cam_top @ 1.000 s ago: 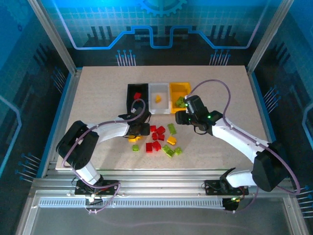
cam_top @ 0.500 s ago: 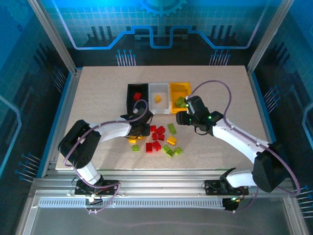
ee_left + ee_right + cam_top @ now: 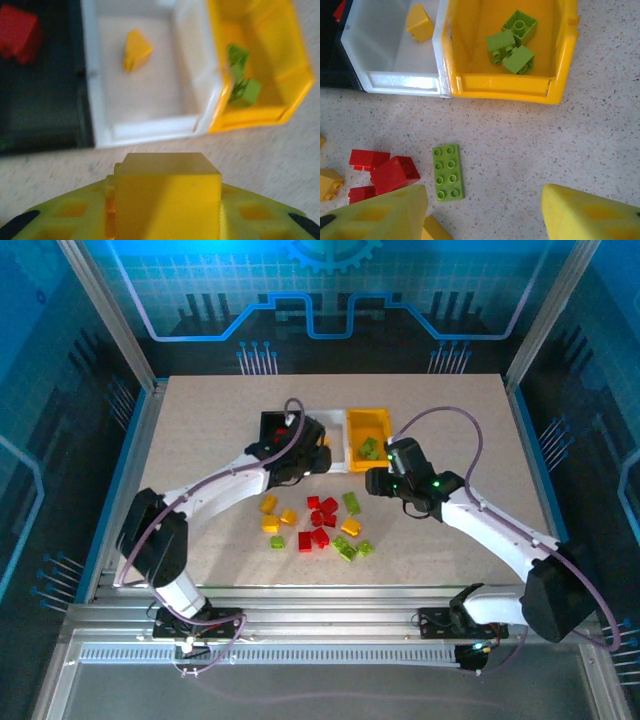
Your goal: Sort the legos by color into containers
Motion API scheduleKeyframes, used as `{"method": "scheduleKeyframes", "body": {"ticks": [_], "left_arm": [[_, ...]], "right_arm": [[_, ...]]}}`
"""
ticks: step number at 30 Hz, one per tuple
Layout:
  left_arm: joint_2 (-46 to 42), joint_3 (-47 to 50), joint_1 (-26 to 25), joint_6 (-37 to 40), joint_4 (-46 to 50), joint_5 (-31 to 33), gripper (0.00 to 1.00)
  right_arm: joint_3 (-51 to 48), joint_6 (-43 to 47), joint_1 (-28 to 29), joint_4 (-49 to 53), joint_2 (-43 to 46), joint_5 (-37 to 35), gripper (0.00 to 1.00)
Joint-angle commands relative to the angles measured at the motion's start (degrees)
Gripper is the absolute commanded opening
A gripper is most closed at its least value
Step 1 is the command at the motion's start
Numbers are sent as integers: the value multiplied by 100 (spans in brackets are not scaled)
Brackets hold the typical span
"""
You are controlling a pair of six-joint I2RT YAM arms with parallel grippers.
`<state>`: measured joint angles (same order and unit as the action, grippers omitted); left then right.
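My left gripper (image 3: 309,459) is shut on a yellow brick (image 3: 167,185) and hovers just short of the near wall of the white bin (image 3: 150,127). That bin holds one yellow brick (image 3: 136,50). The black bin (image 3: 45,115) holds a red brick (image 3: 17,32). The yellow bin (image 3: 505,85) holds three green bricks (image 3: 512,42). My right gripper (image 3: 485,215) stands open above the table in front of the yellow bin, with a flat green brick (image 3: 448,172) lying near its left finger (image 3: 375,215). Loose legos (image 3: 320,525) in red, yellow and green lie mid-table.
The three bins stand side by side in a row at the table's middle back (image 3: 278,430). Red bricks (image 3: 385,172) lie left of the flat green one. Bare speckled tabletop (image 3: 450,420) stretches to the right and left of the bins.
My left gripper closed on a yellow brick at the pile's left side, then carried it away from me to the white bin's front. The right arm has barely moved.
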<state>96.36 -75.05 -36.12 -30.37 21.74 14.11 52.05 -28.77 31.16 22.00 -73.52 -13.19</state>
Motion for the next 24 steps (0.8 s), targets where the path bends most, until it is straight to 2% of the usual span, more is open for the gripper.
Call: {"method": "scheduleKeyframes", "body": {"ticks": [1,5,10,12,15,18,22,24], "left_arm": [[573,-669,-6,247,17,72,39],[1322,-1489,144,288,198,186,40],[1883,-2073,307,241,218,92,40],[2084,-2325,307,296,313,74,43],[2257,-2507,331,326,417,76,51],[2215,-2481,350,295,414,7,67],[1843,-2090,343,205,165,-139,83],[1544,-1764,344,89,60,-288,87]], "right_arm": [[-88,-141,-79,58,148,-19,63],[-133,-137,-101,118,225,1,63],[-134,-139,-116,164,314,21,63],[-134,-147,-120,179,312,52,63],[-134,-165,-129,217,305,87,63],[-104,-192,-128,247,304,131,65],[-48,-200,-128,304,279,126,67],[-32,-186,-130,318,285,152,67]]}}
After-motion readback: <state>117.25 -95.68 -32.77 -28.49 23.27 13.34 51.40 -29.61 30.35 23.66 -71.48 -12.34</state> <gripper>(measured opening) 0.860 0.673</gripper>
